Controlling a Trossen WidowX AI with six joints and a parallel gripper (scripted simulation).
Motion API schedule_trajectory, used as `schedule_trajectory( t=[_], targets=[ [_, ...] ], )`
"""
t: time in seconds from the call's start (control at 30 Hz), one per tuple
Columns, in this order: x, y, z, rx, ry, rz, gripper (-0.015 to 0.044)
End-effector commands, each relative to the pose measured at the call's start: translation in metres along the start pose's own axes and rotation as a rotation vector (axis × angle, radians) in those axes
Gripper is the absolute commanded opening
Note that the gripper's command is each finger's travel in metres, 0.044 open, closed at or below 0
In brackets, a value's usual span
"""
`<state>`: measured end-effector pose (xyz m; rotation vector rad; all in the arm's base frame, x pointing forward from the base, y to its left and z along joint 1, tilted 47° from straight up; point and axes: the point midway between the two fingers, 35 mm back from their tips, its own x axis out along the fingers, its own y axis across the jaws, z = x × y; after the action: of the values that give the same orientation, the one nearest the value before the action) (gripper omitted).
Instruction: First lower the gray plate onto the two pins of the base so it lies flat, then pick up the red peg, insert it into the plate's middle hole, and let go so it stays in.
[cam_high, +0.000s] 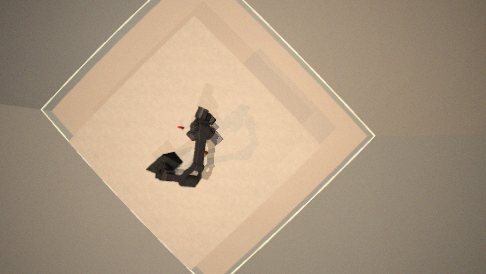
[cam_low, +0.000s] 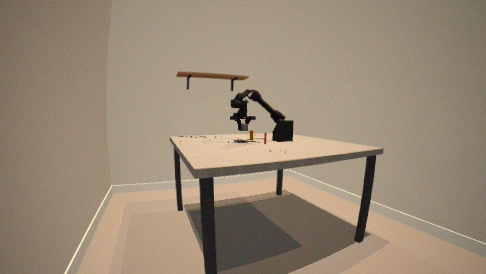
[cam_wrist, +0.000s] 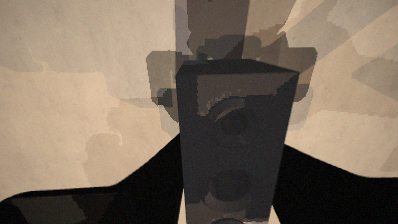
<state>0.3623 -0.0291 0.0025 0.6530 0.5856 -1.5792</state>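
Note:
My gripper (cam_low: 244, 126) (cam_wrist: 217, 136) is shut on the gray plate (cam_low: 244, 128) (cam_wrist: 198, 150), held above the table. In the wrist view the plate lies lengthwise between the fingers, with round holes showing. The base (cam_high: 217, 138) (cam_wrist: 217, 25) is partly hidden by the arm in the top view; in the wrist view it shows at the top, beyond and below the plate's far end. Its two pins cannot be made out clearly. The red peg (cam_high: 180, 127) (cam_low: 265, 138) stands upright on the table, apart from the gripper, and is not seen in the wrist view.
An orange upright piece (cam_high: 205, 153) (cam_low: 251, 135) stands on the table near the arm, between the base and the arm's mount (cam_low: 283, 131). A wooden shelf (cam_low: 212, 76) hangs on the wall behind. The table's edge (cam_low: 290, 163) shows in the exterior view.

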Motion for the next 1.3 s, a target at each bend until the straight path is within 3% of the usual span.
schedule_trajectory(
  t=[0.0, 0.67, 1.27],
  targets=[
    [0.005, 0.001, 0.011, 0.007, -0.006, 0.003, 0.0],
    [0.033, -0.003, 0.067, 0.05, -0.031, -0.002, 0.0],
    [0.034, -0.003, 0.069, 0.051, -0.032, -0.003, 0.0]
  ],
)
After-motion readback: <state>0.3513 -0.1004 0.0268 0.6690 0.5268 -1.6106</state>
